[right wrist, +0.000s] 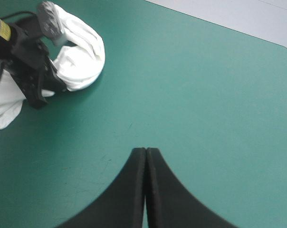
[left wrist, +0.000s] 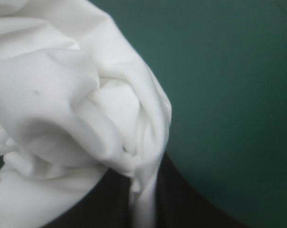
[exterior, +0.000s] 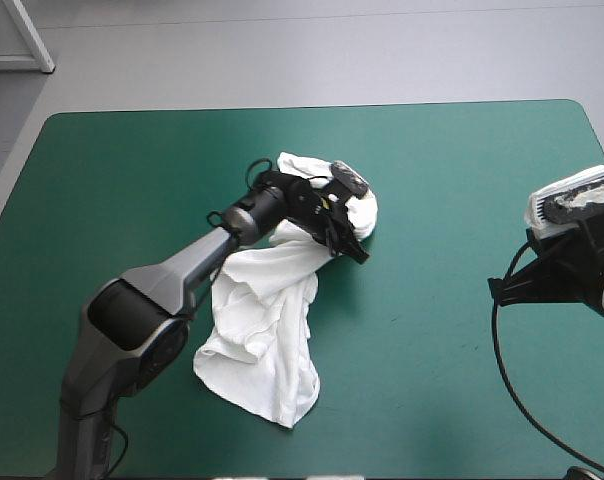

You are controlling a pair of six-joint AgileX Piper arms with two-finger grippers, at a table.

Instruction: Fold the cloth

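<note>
The left side of the desk [exterior: 102,180] is bare teal-green cover from the far edge to the near one, crossed only by the left arm on its way inward.

The T-shirt [exterior: 267,320] lies a little left of the desk's middle. It is a crumpled white strip that starts short of the near edge and runs toward the centre, well clear of every edge and corner.

At its far, bunched end the left claw [exterior: 352,245] is pinched closed on the cloth. In the left wrist view a white fold runs up between the black fingers [left wrist: 184,204] and billows over them. The grip at this end looks meant for lifting or dragging the heap open, since nothing is flat enough to fold yet.

To the right of the bundle the cover is empty all the way to the right edge and the far right corner. That looks like the best room for spreading the shirt.

The right claw [right wrist: 146,152] is at the desk's right edge, fingers pressed together on nothing, over bare cover and well apart from the cloth. It is probably waiting there so as not to crowd the left arm's pull.
</note>
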